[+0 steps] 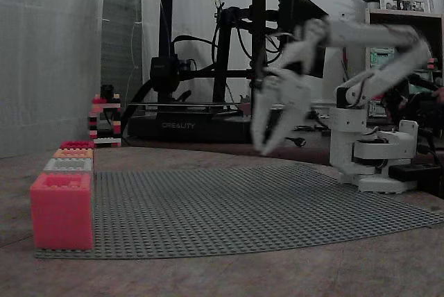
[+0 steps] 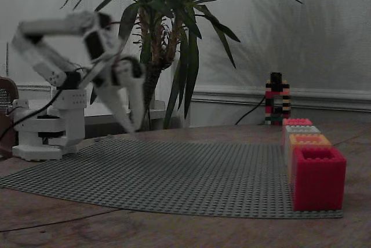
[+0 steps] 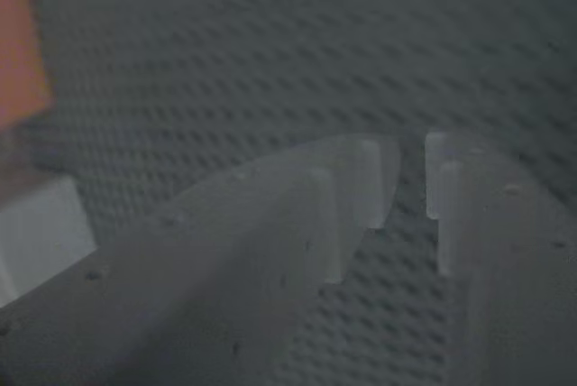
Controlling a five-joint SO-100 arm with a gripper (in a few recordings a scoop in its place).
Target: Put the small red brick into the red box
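The small red brick is out of view. The red box [image 2: 317,178] stands at the near end of a row of boxes on the grey baseplate [image 2: 191,172]; from the opposite side the red box [image 1: 76,144] is the farthest in the row. My white gripper [image 1: 269,150] hangs blurred above the baseplate [image 1: 236,207], far from the boxes and close to the arm's base. In a fixed view the gripper [image 2: 133,127] points down. In the wrist view the gripper [image 3: 410,179] shows a narrow gap between its fingers, with nothing in it.
The row also holds a salmon-pink box [image 1: 61,210], a grey box [image 1: 68,165] and an orange box [image 1: 73,153]. A striped brick tower [image 2: 277,100] stands beyond the plate. A 3D printer [image 1: 208,54] and a plant [image 2: 168,39] stand behind the table.
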